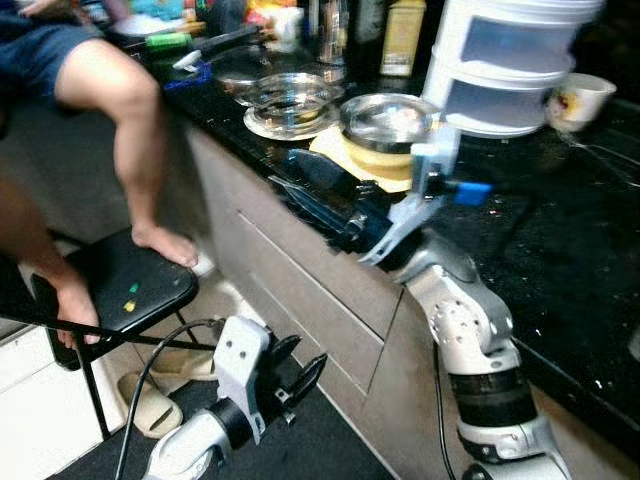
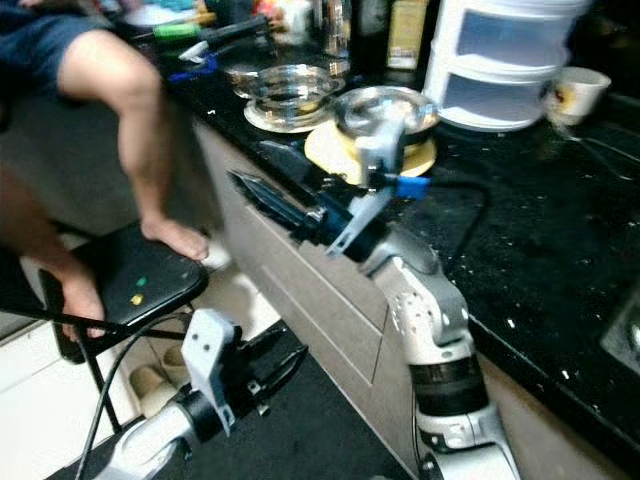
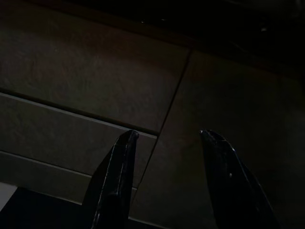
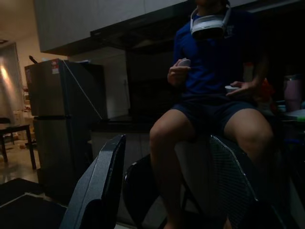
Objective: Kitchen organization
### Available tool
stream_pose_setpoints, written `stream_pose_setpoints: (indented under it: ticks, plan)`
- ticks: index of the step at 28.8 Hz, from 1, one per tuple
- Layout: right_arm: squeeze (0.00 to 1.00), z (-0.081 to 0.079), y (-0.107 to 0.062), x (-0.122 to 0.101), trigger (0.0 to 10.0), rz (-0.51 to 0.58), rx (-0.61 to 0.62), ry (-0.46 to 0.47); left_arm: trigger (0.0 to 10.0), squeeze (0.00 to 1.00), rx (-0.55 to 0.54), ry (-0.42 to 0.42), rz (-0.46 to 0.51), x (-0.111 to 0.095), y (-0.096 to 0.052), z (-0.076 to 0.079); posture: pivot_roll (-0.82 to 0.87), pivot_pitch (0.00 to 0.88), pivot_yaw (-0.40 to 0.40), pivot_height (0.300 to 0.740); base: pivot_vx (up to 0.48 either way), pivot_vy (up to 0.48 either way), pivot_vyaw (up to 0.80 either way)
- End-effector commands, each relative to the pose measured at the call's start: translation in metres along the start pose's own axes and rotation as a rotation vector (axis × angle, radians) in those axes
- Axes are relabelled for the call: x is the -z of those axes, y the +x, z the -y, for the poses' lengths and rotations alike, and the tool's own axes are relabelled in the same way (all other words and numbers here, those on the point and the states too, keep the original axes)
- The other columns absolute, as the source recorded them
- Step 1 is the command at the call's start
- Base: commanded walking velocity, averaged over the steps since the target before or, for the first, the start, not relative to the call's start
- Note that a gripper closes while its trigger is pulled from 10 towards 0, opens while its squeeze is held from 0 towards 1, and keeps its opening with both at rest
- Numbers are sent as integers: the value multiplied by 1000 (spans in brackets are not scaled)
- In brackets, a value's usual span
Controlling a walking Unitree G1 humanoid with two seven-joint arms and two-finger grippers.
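Right arm raised, left arm low, fingers (image 2: 262, 201) apart.

- Left gripper (image 1: 295, 372): hanging low on its silver arm, black fingers (image 3: 116, 176) spread apart, nothing between them.
- Right gripper (image 2: 262, 196): raised well above counter height on a bent silver arm, pointing toward the robot's left, fingers (image 4: 97, 186) parted, holding nothing.
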State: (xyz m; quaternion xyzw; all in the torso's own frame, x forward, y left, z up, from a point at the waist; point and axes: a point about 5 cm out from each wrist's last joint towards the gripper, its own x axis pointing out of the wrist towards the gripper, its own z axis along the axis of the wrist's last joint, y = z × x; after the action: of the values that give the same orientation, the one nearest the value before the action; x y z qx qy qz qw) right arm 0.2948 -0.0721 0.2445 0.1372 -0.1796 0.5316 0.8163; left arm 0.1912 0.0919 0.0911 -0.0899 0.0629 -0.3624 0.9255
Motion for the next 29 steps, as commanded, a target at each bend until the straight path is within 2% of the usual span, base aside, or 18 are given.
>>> stream_pose_setpoints:
  ticks: [1,5,8,20,24,25,26,27,28,29]
  plan:
    - [0,1,0,1,10000,-19,6,-25,10000,0,29,-13,-6,0,1,4,58,0,0,740,334,0,0]
    - [0,5,1,2,10000,-45,33,-52,10000,0,43,-22,-11,0,2,5,58,0,-1,740,330,0,0]
    - [0,11,4,6,10000,-100,76,-115,10000,0,59,-33,-15,-1,3,6,55,0,-3,740,331,0,0]
    - [0,20,6,-6,10000,-76,122,-147,10000,0,90,-45,-24,0,4,8,52,0,-3,740,333,0,0]
    - [0,27,9,-18,10000,-119,142,-280,10000,0,112,-66,-30,1,5,9,54,0,-6,740,258,0,0]
    - [0,27,9,-18,10000,-119,142,-280,10000,0,112,-66,-30,1,5,9,54,0,-6,740,0,0,0]
    - [0,33,8,-27,10000,-182,138,-384,10000,0,149,-84,-38,2,5,13,54,0,-8,740,0,0,0]
    - [0,33,8,-27,10000,-182,138,-384,10000,0,149,-84,-38,2,5,13,54,0,-8,740,0,0,0]
    - [0,39,6,-38,10000,-218,133,-448,10000,0,195,-112,-51,3,5,18,54,0,-10,740,0,0,0]
    - [0,39,6,-38,10000,-218,133,-448,10000,0,195,-112,-51,3,5,18,54,0,-10,740,0,0,0]
